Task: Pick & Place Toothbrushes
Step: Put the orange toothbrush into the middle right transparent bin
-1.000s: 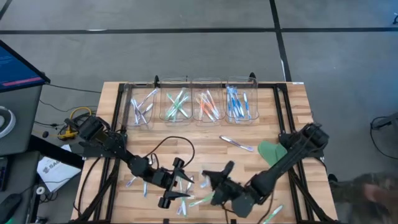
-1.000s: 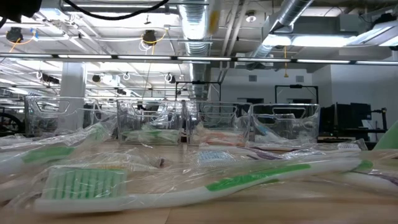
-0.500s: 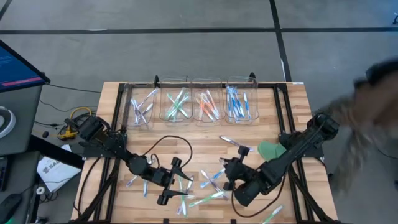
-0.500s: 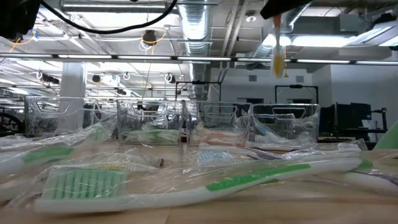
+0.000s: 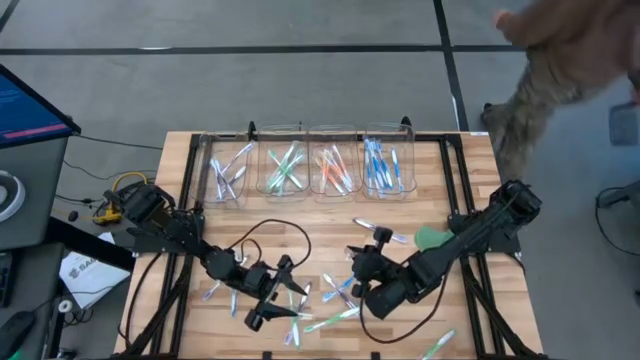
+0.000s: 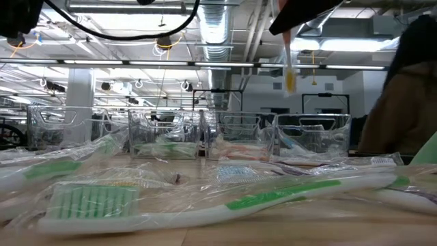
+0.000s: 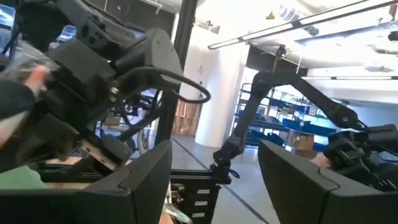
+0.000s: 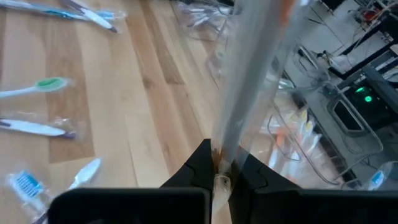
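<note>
Wrapped toothbrushes [image 5: 335, 318] lie scattered on the near half of the wooden table; a green one [image 6: 205, 205] lies close in the low view. Four clear bins [image 5: 305, 160] at the far edge hold toothbrushes sorted by colour. My right gripper [image 5: 362, 256], near the table's middle, is shut on an orange toothbrush [image 6: 289, 65] in clear wrap, raised above the table. My left gripper [image 5: 288, 298] hovers open over the near-left scatter, nothing between its fingers [image 7: 143, 180]. My right gripper pinches one end of the wrapped orange toothbrush [image 8: 219, 163] between its two fingertips. The brush stands across the fingers, its far part reaching back toward the wrist camera. In the low view it hangs nearly upright below the gripper, yellow-bristled end [image 6: 290, 82] lowest, clear of the table.
A flat green leaf-shaped piece [image 5: 432, 238] lies right of the right gripper. Black frame rails [image 5: 455, 180] run along the table's sides. A person [image 5: 560, 60] moves past the table's far right corner. A cable [image 5: 275, 232] loops over the left arm.
My right gripper has moved from the near scatter toward the far edge and the bins, rolling its wrist, with the orange toothbrush lifted clear; it now hangs into the low view. A person has walked in past the table's right side toward the far right corner.
</note>
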Controlling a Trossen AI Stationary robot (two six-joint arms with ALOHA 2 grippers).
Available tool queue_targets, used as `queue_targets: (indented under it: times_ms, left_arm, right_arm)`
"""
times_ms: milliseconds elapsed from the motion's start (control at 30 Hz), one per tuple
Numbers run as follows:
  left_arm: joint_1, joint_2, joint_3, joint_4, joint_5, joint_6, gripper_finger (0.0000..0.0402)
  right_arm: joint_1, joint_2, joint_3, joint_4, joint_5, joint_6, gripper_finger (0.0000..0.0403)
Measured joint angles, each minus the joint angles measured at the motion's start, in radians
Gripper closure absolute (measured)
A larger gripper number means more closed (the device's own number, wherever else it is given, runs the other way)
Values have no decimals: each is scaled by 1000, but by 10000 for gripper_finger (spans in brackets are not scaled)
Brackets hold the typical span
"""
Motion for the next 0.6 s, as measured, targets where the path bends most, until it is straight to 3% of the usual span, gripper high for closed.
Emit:
queue_targets:
  times_ms: [300,500,600]
  left_arm:
    - [13,-2,14,-22,9,98,170]
    - [87,-2,16,-29,212,138,170]
    - [94,-2,16,-28,192,141,170]
  right_arm:
    - [85,0,0,0,-19,98,394]
    - [128,0,0,-3,14,119,394]
    - [115,0,0,-3,17,132,394]
